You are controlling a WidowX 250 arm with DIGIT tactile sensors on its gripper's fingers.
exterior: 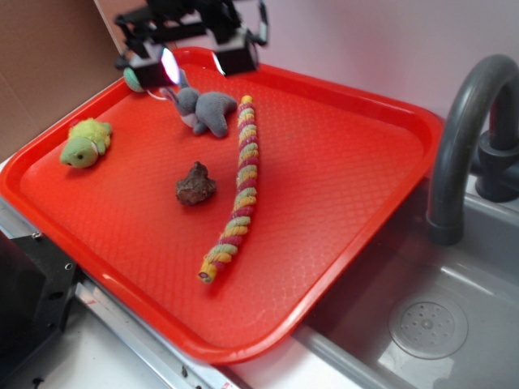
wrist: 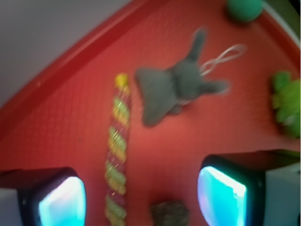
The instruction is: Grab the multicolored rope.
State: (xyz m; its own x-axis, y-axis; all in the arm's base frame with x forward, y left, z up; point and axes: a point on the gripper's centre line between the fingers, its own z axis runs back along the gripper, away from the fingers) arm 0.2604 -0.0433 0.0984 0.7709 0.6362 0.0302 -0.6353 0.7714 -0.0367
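Though nothing has been grasped yet, the rope [exterior: 238,194] lies nearly straight on the red tray [exterior: 349,178], its near end close to the front rim and its far end just beside the grey plush [exterior: 207,110]. It looks soft, light and limp, so I judge it will sag from any hold; pinching across its width, clear of the plush, seems safest. A brown lump [exterior: 195,184] sits near the rope, to its left in the exterior view, and a green toy [exterior: 84,143] well apart. At the far rim a teal ball [exterior: 134,79] rests under the gripper [exterior: 193,61], which hovers spread and empty.
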